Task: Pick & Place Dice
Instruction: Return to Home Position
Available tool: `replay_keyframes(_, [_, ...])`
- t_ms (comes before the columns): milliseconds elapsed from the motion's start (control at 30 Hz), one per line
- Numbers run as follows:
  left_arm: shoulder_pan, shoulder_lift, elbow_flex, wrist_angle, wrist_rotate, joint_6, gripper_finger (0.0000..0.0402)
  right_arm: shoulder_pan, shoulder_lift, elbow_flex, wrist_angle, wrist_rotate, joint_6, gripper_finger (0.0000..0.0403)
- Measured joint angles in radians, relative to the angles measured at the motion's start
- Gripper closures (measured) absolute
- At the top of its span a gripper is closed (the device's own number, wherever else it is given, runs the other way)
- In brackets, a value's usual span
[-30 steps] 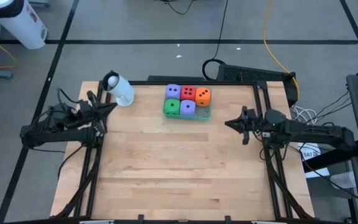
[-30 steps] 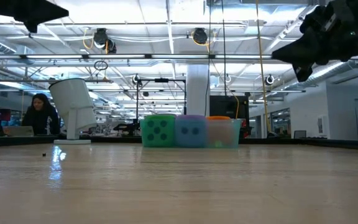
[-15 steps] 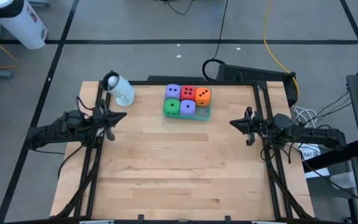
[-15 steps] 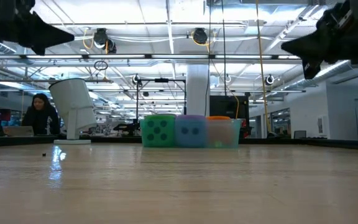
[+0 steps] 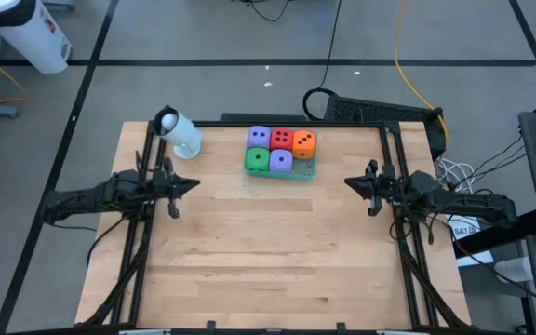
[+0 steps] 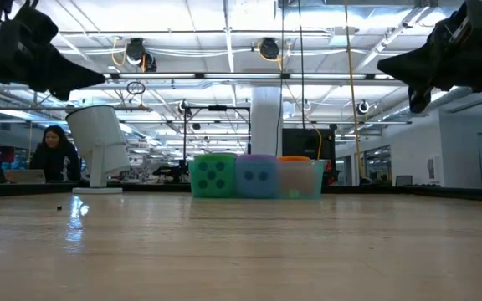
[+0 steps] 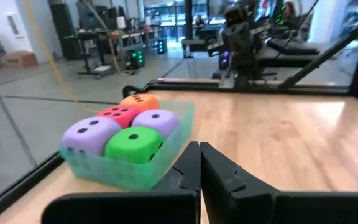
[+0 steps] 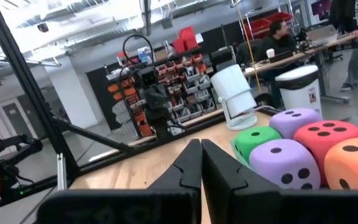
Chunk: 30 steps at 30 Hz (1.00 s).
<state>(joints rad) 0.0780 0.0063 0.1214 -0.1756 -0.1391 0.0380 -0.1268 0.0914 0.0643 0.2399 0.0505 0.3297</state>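
Note:
Five dice sit in a translucent green tray point(image 5: 305, 173) at the table's far middle: two purple point(image 5: 260, 137) point(image 5: 281, 161), green point(image 5: 257, 160), red point(image 5: 282, 140), orange point(image 5: 304, 143). They also show in the left wrist view point(image 7: 132, 144) and the right wrist view point(image 8: 284, 163). My left gripper point(image 5: 194, 183) is shut and empty above the table's left side. My right gripper point(image 5: 347, 183) is shut and empty above the right side. Both point toward the table's middle.
A white cup-like object point(image 5: 180, 133) lies at the table's far left corner. Black frame rails run along both sides point(image 5: 147, 233) point(image 5: 403, 242). Bare wood lies between the arms and toward the near edge. People show in the room beyond.
My left gripper has gone toward the table's near edge and a little toward its middle, and has dropped lower. My right gripper has shifted slightly toward the right edge, then kept still. The dice and tray have stayed put.

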Motion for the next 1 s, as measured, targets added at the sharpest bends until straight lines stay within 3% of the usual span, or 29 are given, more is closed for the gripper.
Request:
replay_keyframes(333, [0.001,0.000,-0.076,0.123,0.045,-0.049,0.0399,0.000,0.014,-0.003,0.003,0.021,0.010,0.0403])
replay_keyframes(1000, [0.002,0.000,-0.079,0.133,0.030,-0.063,0.0396,0.000,0.020,-0.004,0.025,0.027,-0.035,0.0403])
